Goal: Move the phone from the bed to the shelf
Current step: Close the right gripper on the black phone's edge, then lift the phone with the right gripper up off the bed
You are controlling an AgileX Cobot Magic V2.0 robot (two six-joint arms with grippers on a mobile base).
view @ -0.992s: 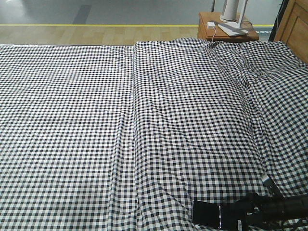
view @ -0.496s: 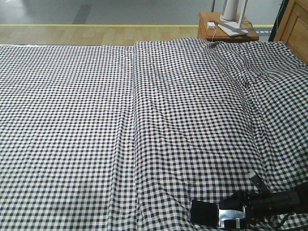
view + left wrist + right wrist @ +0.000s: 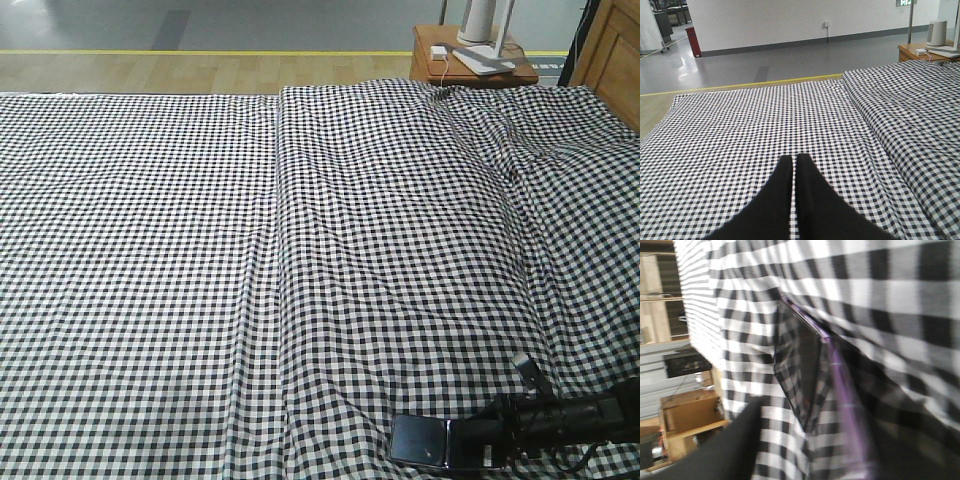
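The phone lies tilted at the near right edge of the bed, its glossy face reflecting grey. My right gripper comes in from the right and is shut on the phone's right end. In the blurred right wrist view the phone mirrors the checks and shows a pinkish-purple edge between my black fingers. My left gripper hovers over the checked bed, shut and holding nothing. Light wooden boards show at the left; I cannot tell whether they are the shelf.
A reddish-brown side table with a white appliance stands beyond the bed's far right corner. A wooden panel rises at the far right. Wood floor with a yellow line runs behind the bed. A seam ridge crosses the cloth.
The phone has slid slightly left and tipped up, its face turning from flat black to reflective grey. My right gripper has shifted with it. The left arm's earlier state is not shown.
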